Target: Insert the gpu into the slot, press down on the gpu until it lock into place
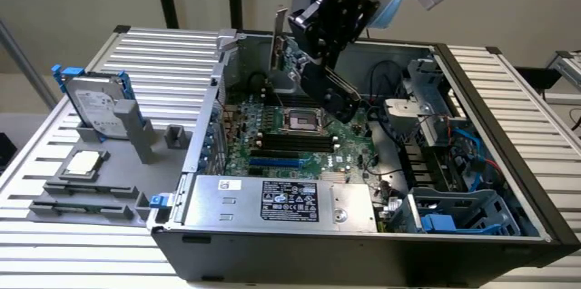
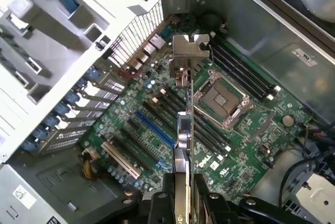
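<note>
One card, one pair of fingers. Closest in the wrist view, the gripper is clamped on the gpu. The card shows edge-on, so its face is hidden and its near end is cut off by the frame. Its metal bracket sticks out at the far end. Below that, the slot sits bare on the motherboard, just beside the card's edge line rather than under it. I can't tell how high above the slot the card hangs. The CPU socket is on the card's other side from the slot. Further from the slot, past the socket, the cables are a dark tangle, hard to read.
</note>
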### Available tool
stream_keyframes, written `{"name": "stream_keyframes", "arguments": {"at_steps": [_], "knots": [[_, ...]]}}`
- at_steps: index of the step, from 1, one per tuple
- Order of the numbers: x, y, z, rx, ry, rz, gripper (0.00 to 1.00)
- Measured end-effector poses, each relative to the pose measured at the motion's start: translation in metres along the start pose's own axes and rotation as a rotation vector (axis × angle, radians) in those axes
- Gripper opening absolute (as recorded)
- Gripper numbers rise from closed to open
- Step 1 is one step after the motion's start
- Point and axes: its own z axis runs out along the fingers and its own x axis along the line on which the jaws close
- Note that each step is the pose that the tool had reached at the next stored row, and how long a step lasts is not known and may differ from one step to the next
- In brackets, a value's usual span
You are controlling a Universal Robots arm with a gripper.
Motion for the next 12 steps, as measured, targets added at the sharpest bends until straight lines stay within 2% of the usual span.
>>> {"name": "stream_keyframes", "arguments": {"at_steps": [7, 12], "knots": [[0.0, -0.0001, 0.0021, 0.0074, 0.006, -0.128, 0.26], [-0.0002, -0.0004, 0.0052, 0.0154, 0.0073, -0.218, 0.26]]}}
